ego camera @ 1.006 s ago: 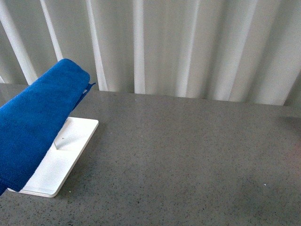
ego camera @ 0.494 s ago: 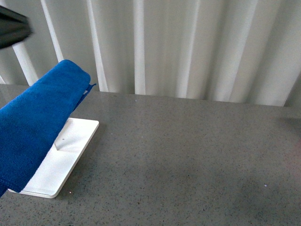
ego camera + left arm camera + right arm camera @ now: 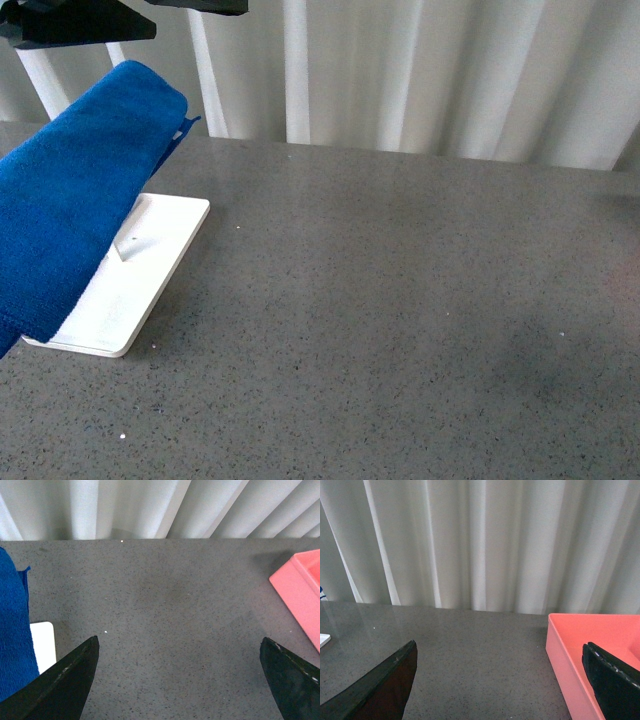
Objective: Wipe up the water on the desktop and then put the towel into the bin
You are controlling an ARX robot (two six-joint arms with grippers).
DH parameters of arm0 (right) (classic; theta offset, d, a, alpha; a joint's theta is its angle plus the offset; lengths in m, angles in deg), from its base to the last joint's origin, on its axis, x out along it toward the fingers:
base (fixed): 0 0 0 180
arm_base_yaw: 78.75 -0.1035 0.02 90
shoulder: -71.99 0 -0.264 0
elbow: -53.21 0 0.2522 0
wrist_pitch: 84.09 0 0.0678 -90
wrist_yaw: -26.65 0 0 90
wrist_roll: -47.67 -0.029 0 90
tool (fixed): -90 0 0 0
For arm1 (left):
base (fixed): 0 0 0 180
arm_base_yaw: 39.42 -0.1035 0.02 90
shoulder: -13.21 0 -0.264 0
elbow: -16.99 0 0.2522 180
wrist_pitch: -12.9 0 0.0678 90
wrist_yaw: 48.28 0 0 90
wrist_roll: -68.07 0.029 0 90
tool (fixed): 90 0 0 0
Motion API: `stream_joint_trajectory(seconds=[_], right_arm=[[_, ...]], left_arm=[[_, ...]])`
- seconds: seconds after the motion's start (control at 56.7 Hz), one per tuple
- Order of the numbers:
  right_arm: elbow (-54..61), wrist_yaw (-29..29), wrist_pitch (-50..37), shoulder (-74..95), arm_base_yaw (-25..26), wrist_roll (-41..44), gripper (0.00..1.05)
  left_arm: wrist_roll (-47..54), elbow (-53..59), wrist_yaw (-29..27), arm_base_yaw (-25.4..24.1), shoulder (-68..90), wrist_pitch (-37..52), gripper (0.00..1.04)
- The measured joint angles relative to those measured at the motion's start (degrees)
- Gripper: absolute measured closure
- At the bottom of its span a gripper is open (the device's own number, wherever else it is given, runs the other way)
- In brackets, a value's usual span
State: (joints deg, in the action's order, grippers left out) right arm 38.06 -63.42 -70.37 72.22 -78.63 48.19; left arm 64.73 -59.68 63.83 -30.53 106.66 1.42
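Note:
The blue towel lies folded and sloping over the white tray at the left of the dark-grey speckled desktop. I cannot make out any water on the desktop. A dark part of my left arm shows above the towel at the top left. In the left wrist view my left gripper is open and empty above bare desktop, with the towel to one side. My right gripper is open and empty beside the pink bin.
The pink bin also shows at the edge of the left wrist view. A white pleated curtain runs behind the counter's back edge. The tray's corner shows in the left wrist view.
A dark part of my left arm has come into the top left of the front view. The towel, tray and counter edge now sit higher in that view.

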Motion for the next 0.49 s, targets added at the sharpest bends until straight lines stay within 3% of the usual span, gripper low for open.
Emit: stream_joint_trajectory(seconds=[0.106,0.3,0.494], right_arm=[[0.0,0.0,0.0,0.0,0.0,0.0,0.07],[0.0,0.0,0.0,0.0,0.0,0.0,0.07],[0.0,0.0,0.0,0.0,0.0,0.0,0.07]], left_arm=[[3.8,-9.0,1.9,-1.8,7.4,-8.3,0.07],[5.4,-16.1,0.9,-2.7,15.4,-11.2,0.07],[2.6,-22.3,-5.2,-3.4,22.3,-14.8,0.07]])
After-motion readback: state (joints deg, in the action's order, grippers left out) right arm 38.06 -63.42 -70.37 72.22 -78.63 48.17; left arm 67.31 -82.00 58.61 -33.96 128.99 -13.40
